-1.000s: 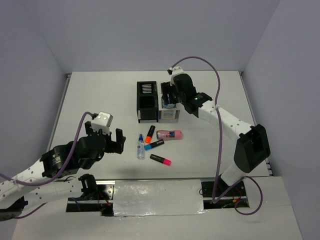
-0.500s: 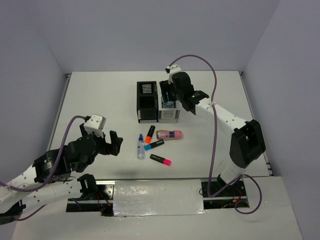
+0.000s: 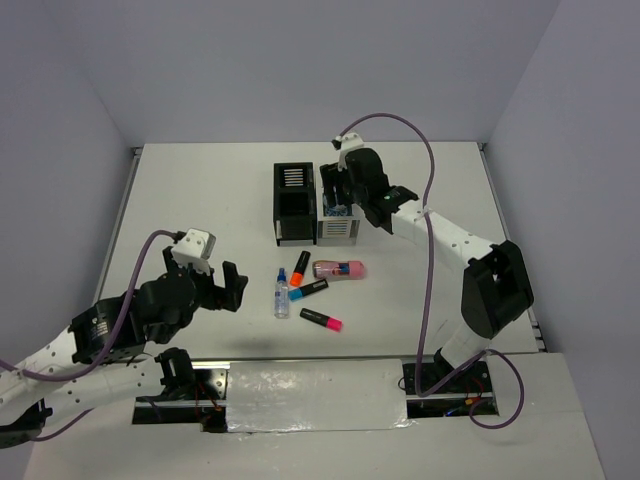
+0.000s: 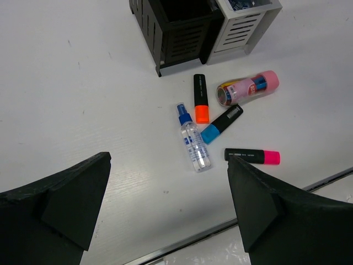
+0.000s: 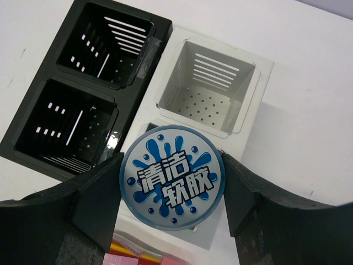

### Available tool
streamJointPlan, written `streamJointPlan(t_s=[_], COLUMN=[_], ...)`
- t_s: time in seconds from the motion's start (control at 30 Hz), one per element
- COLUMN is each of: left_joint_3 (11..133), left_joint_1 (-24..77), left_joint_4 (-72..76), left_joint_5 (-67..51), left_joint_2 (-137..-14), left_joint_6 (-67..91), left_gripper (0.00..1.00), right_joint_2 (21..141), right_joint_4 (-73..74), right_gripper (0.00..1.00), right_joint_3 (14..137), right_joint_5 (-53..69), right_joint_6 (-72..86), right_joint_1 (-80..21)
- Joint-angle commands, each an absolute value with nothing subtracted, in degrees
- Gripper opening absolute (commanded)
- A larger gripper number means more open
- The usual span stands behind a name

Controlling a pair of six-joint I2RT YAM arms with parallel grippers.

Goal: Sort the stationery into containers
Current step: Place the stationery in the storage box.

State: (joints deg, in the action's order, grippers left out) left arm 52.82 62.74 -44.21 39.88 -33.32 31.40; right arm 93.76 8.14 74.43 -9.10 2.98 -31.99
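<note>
My right gripper (image 3: 341,205) is shut on a round blue tub (image 5: 172,176), with a finger on each side, and holds it above the near compartment of the white organiser (image 5: 251,118). The black organiser (image 5: 33,118) stands against its left side. On the table lie an orange highlighter (image 4: 201,98), a blue highlighter (image 4: 222,124), a pink highlighter (image 4: 252,156), a clear blue-capped bottle (image 4: 193,141) and a pink tube (image 4: 247,88). My left gripper (image 4: 168,165) is open and empty, above the table to the left of these items. I see no second tub.
The organisers (image 3: 292,203) stand mid-table towards the back. The loose items (image 3: 310,290) lie in a cluster in front of them. A metal strip (image 4: 220,229) runs along the table's near edge. Walls close in the back and both sides.
My left arm has barely moved, with its gripper still open. My right gripper has shifted slightly over the white organiser, still holding the tub.
</note>
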Motion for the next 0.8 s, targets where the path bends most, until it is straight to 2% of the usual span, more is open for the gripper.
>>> streamJointPlan(t_s=[0.0,0.47,0.7,0.77], left_joint_3=[52.56,52.56,52.56,52.56], left_joint_1=[62.49,62.58,62.49,62.58], left_joint_4=[-41.49,-41.49,-41.57,-41.57], left_joint_5=[39.55,39.11,39.11,39.02], left_joint_2=[-32.17,-31.73,-31.29,-31.2], left_joint_6=[29.88,30.06,30.06,30.15], left_gripper=[0.99,0.99,0.99,0.99], right_joint_2=[90.27,89.65,92.81,93.16], right_joint_4=[6.68,8.7,11.07,11.6], right_gripper=[0.0,0.0,0.06,0.13], right_joint_3=[73.92,73.82,77.25,78.04], right_joint_5=[-11.33,-9.14,-9.32,-8.88], right_joint_6=[3.16,3.34,3.43,3.43], right_joint_1=[-31.64,-31.73,-31.81,-31.82])
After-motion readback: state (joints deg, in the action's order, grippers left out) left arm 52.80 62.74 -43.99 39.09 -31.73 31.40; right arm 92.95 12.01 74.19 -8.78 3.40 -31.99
